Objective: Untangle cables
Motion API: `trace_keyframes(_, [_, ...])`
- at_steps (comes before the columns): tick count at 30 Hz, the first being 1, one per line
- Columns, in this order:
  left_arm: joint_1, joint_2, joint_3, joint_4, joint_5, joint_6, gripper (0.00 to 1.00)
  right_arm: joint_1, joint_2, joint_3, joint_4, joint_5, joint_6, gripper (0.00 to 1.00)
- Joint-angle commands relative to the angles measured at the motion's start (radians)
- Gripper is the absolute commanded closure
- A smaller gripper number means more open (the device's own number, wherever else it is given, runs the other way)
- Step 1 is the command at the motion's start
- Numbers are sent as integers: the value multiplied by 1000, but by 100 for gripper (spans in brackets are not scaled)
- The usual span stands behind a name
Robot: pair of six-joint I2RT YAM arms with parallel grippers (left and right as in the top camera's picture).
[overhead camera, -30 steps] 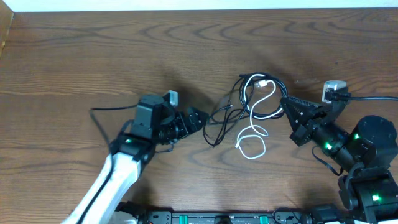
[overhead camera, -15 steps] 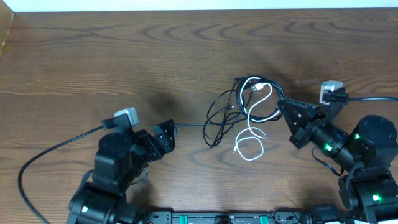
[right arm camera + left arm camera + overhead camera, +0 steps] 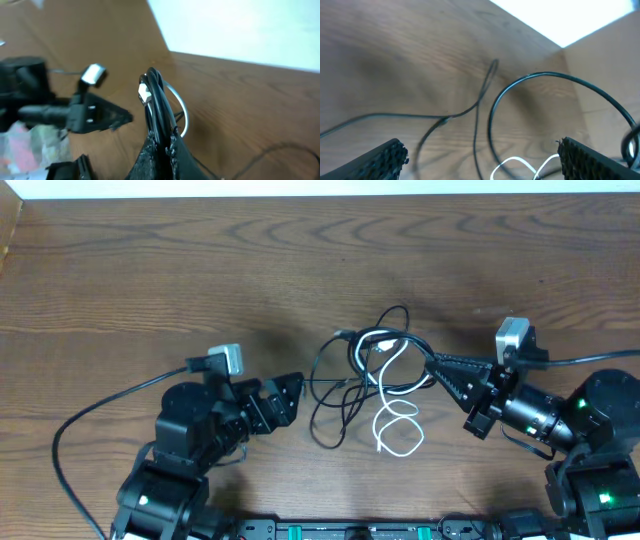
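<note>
Above the middle of the bench (image 3: 120,260), the cables (image 3: 378,368) hang in one loose tangle, black loops crossing the white cable (image 3: 382,420). The right hand (image 3: 438,367) is pressed together on a bundle of black loops at the right side of the tangle. The left hand (image 3: 286,398), just left of the tangle, has its fingers wide apart and holds nothing.

Text check: none legible. No lettering, label, brand mark or number can be read on the cables (image 3: 385,338) or on the table (image 3: 150,270).
</note>
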Motion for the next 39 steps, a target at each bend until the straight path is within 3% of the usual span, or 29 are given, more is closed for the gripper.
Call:
trace_keyframes(1, [1,53,16,27,60,19,2,-4,-10,33,60,-130,16,99])
trace_keyframes(6, [-11,158,16,54,105,19,3,-4,-9,33,111,-129,121,99])
trace_keyframes(8, [-33,193,16,77,93,20,9,-4,-8,33,115,-130,148,99])
trace_keyframes(10, [-56,222,16,104,48,20,21,-4,-8,33,117,-139,174,99])
trace_keyframes(13, [-89,260,16,123,-140,16,32,-4,-8,33,116,-168,190,99])
trace_keyframes(20, [-83,280,16,53,-819,-83,33,-4,-8,33,116,-193,189,99])
trace_keyframes(23, [-53,250,16,24,-978,-95,33,-5,-8,33,116,-183,188,99])
trace_keyframes(29, [68,119,16,5,-1034,-94,33,-37,-8,33,40,-51,142,99])
trace_keyframes(39, [256,-117,16,-57,-1030,-108,32,-137,-8,33,-200,405,107,99])
